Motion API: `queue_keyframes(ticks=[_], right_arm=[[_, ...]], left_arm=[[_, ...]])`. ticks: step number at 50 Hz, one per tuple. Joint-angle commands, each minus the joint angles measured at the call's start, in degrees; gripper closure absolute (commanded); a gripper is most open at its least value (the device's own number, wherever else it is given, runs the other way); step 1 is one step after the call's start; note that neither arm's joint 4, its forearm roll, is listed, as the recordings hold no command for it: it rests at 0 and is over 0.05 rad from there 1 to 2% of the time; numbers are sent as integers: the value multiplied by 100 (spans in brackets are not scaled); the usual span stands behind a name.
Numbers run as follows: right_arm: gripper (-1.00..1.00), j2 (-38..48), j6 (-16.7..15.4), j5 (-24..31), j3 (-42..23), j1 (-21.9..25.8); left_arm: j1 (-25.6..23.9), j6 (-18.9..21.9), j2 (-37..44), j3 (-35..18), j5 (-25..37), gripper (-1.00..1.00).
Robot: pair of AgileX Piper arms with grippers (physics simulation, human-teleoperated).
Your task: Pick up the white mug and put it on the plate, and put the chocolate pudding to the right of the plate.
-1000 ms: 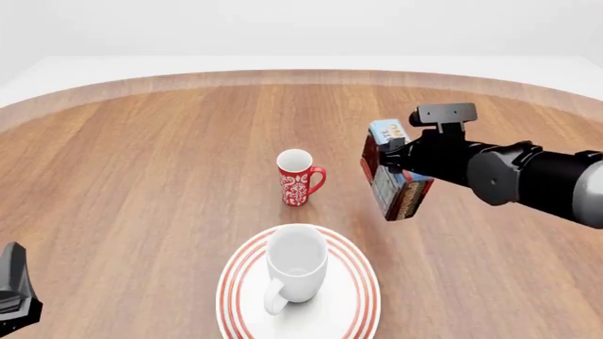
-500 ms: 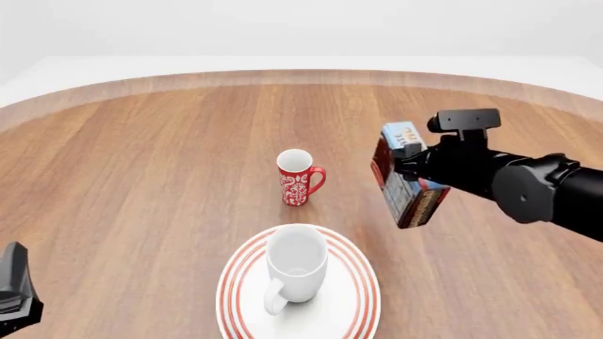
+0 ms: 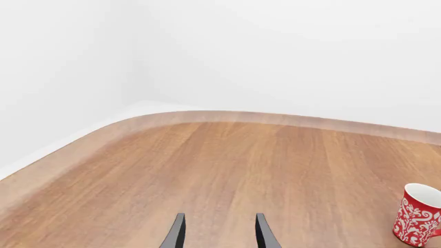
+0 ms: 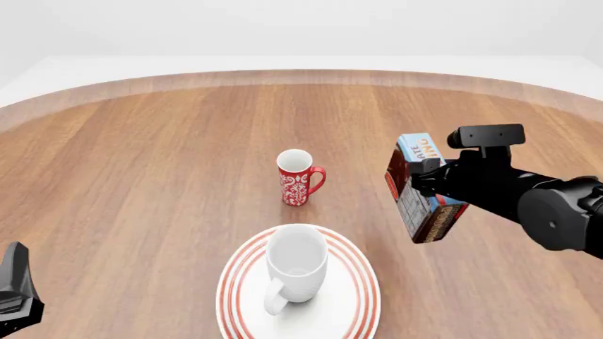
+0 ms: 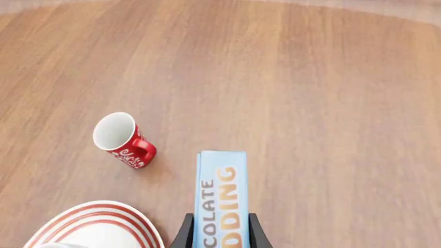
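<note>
Right of the plate (image 4: 363,300), right jaws clamp the chocolate pudding (image 4: 421,189); left jaws gape narrowly, empty

The white mug (image 4: 296,268) is set on the plate (image 4: 349,311); the red mug (image 4: 298,178) stands behind, the pudding carton (image 4: 421,189) is held right.

right arm (image 4: 527,201) — glossy black, rounded | fingers (image 3: 177,235) — thin, dark

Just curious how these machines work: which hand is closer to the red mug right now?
Right. The right hand, gripping the chocolate pudding, is beside the red mug; the left hand sits by the table's near-left edge.
</note>
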Motion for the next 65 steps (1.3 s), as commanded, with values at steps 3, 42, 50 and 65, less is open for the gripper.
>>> queue_keyframes(ticks=[3, 42, 50, 65], right_arm=[[100, -343, 106, 25, 334, -161], [100, -1363, -218, 403, 964, -548], [100, -1634, -369, 562, 1038, -630], [100, -1757, -513, 472, 1408, -814]], left_arm=[[-21, 6, 0, 0, 1, -100], [-52, 11, 1, 2, -4, -100], [-52, 13, 1, 1, -3, -100], [-61, 17, 1, 0, -12, -100]])
